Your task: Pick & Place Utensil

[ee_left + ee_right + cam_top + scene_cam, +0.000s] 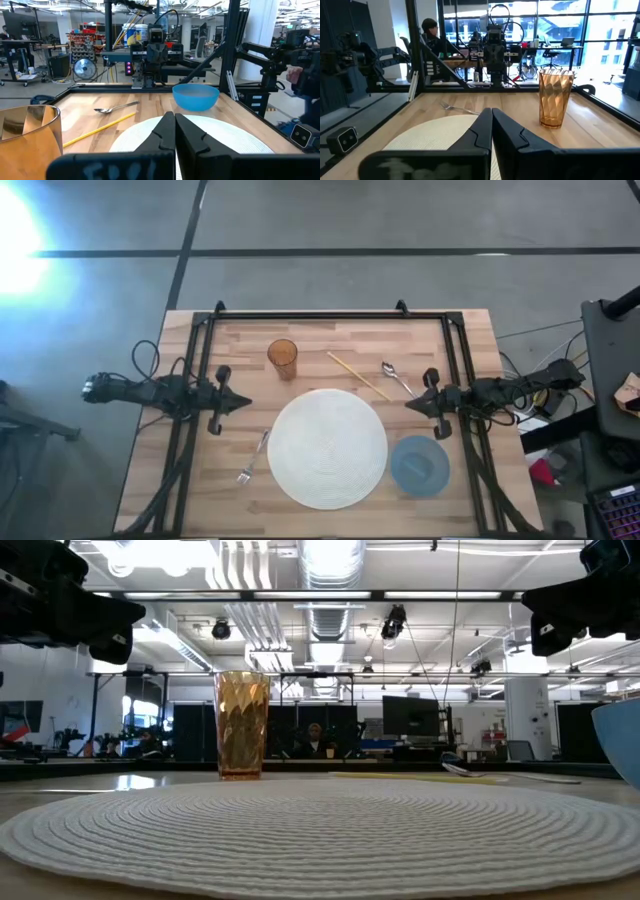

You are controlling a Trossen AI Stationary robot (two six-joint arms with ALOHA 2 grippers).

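Observation:
A silver fork (253,457) lies flat on the table left of the round white placemat (327,448). A silver spoon (396,377) and a yellow chopstick (358,376) lie beyond the mat's far right. An amber cup (282,358) stands at the far middle, and a blue bowl (419,465) sits right of the mat. My left gripper (246,403) hovers shut at the table's left, pointing right. My right gripper (410,406) hovers shut at the right, pointing left, near the spoon. Neither touches anything.
Black frame rails (330,314) run along the table's far, left and right sides. The table edge (300,535) lies near. The chopstick lies between cup and spoon. A person (430,30) sits in the room beyond the table.

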